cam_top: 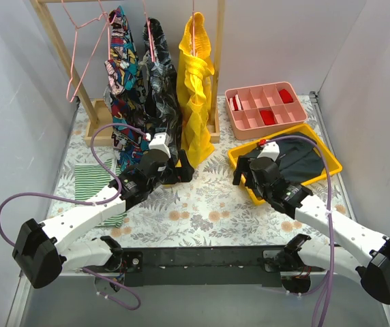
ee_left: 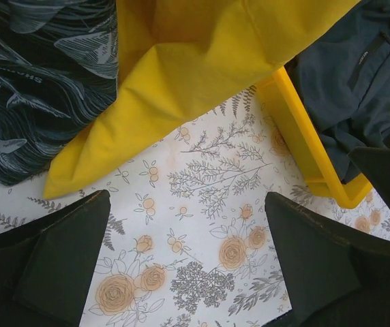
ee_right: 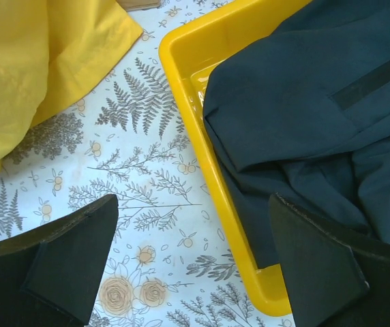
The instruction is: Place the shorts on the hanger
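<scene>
Floral tablecloth (cam_top: 202, 204) under both arms; shorts (cam_top: 298, 162) lie crumpled inside the yellow tray (ee_right: 181, 75), while the empty pink hanger (cam_top: 70, 68) hangs on the wooden rack (cam_top: 57, 42) well back-left of the tray. Left gripper (cam_top: 181, 170) hovers just left of the tray, fingers spread wide and empty. Right gripper (cam_top: 240, 172) sits over the tray's near-left rim, fingers likewise apart, holding nothing.

grey walls (cam_top: 18, 75), floral tablecloth (cam_top: 195, 204), wooden rack (cam_top: 62, 48), even light
</scene>
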You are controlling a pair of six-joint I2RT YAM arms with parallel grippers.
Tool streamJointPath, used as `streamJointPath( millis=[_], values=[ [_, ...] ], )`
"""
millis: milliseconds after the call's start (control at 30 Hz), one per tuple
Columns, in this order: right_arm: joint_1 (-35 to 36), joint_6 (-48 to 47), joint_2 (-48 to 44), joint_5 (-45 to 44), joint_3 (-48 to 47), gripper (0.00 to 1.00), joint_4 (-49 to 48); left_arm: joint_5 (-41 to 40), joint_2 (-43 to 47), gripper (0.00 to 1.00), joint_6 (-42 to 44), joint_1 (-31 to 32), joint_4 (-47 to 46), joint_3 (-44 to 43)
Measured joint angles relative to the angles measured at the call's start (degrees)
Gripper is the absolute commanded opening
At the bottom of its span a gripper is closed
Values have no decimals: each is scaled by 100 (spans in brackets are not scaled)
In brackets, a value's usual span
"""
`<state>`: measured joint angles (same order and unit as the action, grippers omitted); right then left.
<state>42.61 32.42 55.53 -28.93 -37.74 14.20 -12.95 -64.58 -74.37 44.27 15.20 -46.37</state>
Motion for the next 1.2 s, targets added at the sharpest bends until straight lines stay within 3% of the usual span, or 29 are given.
streamJointPath(
  millis=[300,733,867,967,1000,1033,1067,1100,1200],
  values=[
    [-205,-382,435,-160,-540,99,142,-162,7,98,22,0,127,0],
    [-3373,-487,1519,1272,-1104,96,203,-52,9,98,52,0,299,-92],
    [-3818,-332,2273,1609,-1134,91,20,37,7,98,70,0,426,-181],
    [-3958,-236,2761,1790,-1134,68,-195,61,4,98,70,0,468,-203],
    [-3991,-212,2931,1869,-1137,55,-262,72,4,98,72,0,481,-203],
    [-4004,-197,3099,1932,-1169,20,-273,74,4,98,72,0,496,-203],
    [-4019,-201,3257,2009,-1241,7,-238,76,4,98,72,0,511,-208],
    [-4024,-229,3359,2063,-1329,1,-190,70,2,98,74,0,562,-225],
    [-3998,-203,3230,2170,-1552,1,-26,13,2,98,79,0,721,-332]
  ],
)
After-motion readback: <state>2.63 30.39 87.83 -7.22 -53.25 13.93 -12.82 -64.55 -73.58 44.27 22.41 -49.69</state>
